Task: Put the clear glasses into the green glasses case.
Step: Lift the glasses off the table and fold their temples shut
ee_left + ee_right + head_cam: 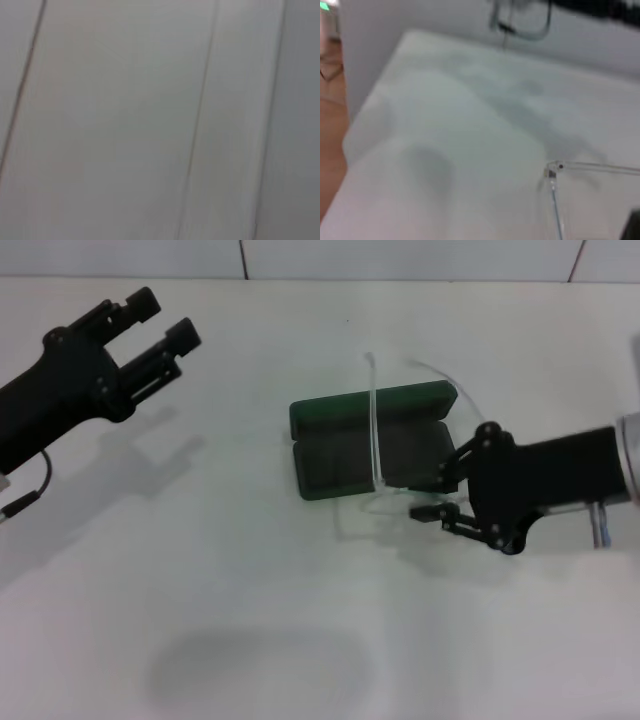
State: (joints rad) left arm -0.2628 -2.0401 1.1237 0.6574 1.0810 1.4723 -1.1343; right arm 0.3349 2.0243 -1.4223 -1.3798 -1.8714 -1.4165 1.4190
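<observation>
Your right pincer (pixel 432 499) sits at the open green case's (pixel 345 455) end, fingers seemingly closed on the clear glasses (pixel 376 440) held above it. Turn them lengthwise before lowering. Left pincer (pixel 165 325) hangs open, well away.

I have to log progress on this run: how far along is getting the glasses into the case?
Done: the green glasses case lies open on the table. In hand: the right gripper is at the case's right end beside the clear glasses, which are held above the case, one temple arm sticking up. Left: seating them fully inside. The left gripper waits far left, open.
</observation>
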